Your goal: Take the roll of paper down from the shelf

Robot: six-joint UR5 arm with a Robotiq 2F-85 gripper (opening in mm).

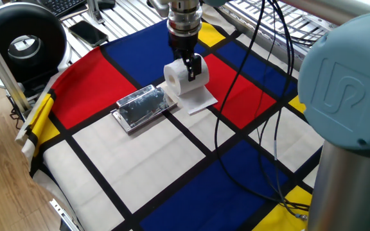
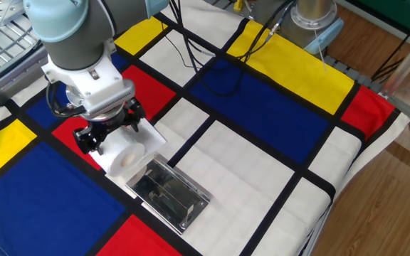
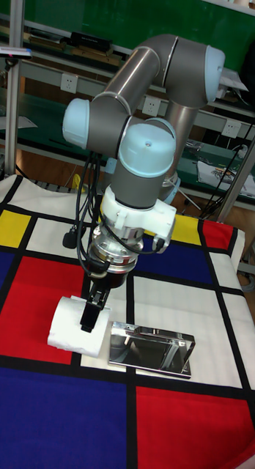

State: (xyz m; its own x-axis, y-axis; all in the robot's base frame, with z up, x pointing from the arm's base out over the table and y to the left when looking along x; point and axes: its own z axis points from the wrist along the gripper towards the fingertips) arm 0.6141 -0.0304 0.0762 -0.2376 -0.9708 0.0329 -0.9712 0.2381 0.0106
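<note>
The roll of paper is white and lies on its side just off one end of the shelf, low at the checked cloth. Its loose sheet trails flat on the cloth. My gripper comes straight down from above and is open around the roll, one black finger showing across its curved side. The shelf is a small shiny metal platform with nothing on top.
A cloth of red, blue, yellow and white squares covers the table. Black cables hang across its right side. A round black device and a phone lie beyond the far left edge.
</note>
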